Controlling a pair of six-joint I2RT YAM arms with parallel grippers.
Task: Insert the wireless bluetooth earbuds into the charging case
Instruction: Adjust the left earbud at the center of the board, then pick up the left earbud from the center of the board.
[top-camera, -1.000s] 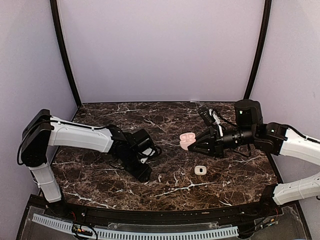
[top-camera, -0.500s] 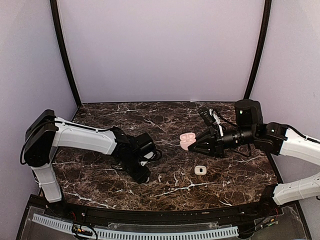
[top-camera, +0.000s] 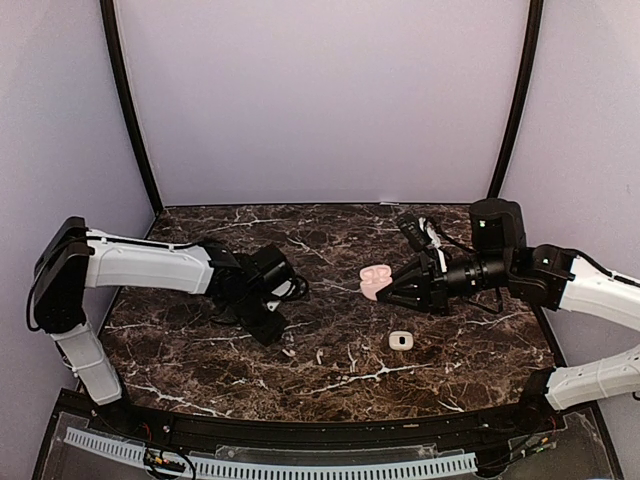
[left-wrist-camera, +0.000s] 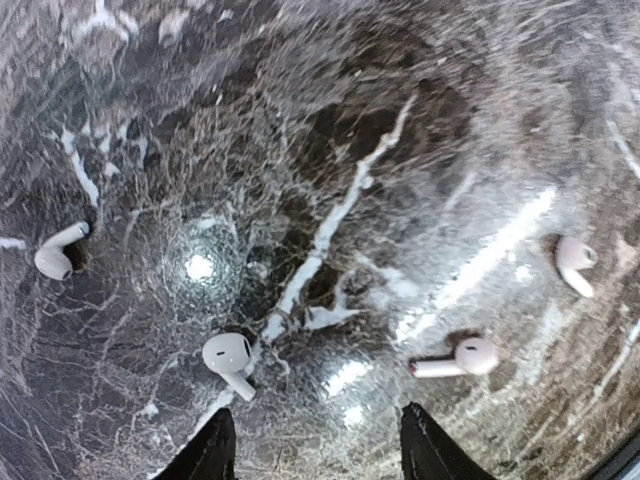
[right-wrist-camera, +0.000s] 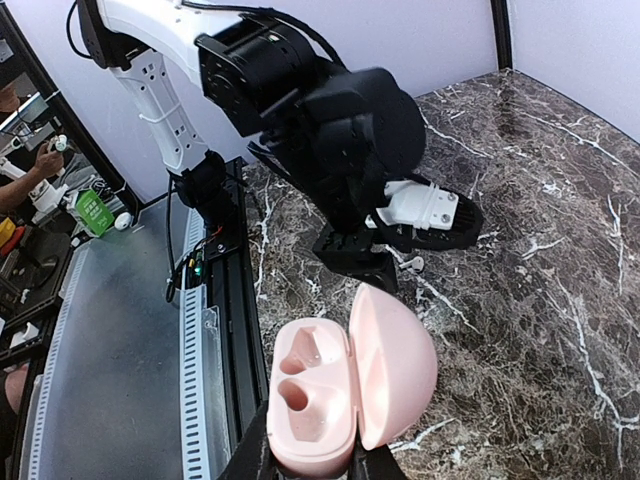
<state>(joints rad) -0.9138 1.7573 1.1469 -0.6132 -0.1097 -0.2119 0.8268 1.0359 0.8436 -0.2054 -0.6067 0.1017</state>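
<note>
The long white and black left arm (top-camera: 150, 268) has pulled back toward its own side of the table since a second ago, and the right arm (top-camera: 540, 275) has not moved at all. Both arms reach over the big dark brown marble table (top-camera: 200, 370) with thin white lines in it. The right gripper (right-wrist-camera: 310, 466) is closed tight on the bottom of the pink, round plastic charging case (right-wrist-camera: 395, 365) and holds it up in the air over the middle of the table. The lid is swung open and the two little holes inside look empty. A small white case (top-camera: 401, 341) lies on the table near the pink one, and nothing touches it. The left gripper (left-wrist-camera: 320, 455) hangs low over the table with its two black fingers (left-wrist-camera: 213, 452) apart, about half way open, and nothing is between them. Just in front of it lie four tiny white plastic earbuds (left-wrist-camera: 228, 357) with short stems, all flat on the marble and apart from each other. A second earbud (left-wrist-camera: 460, 357) is near the other finger, a third (left-wrist-camera: 573, 264) is off to one side and the fourth (left-wrist-camera: 55, 256) is off to the other side. So the case is open and ready, but no earbud has been picked up yet. I think almost all of the job is left: grab an earbud, carry it to the pink case, push it in, then do the next one.
</note>
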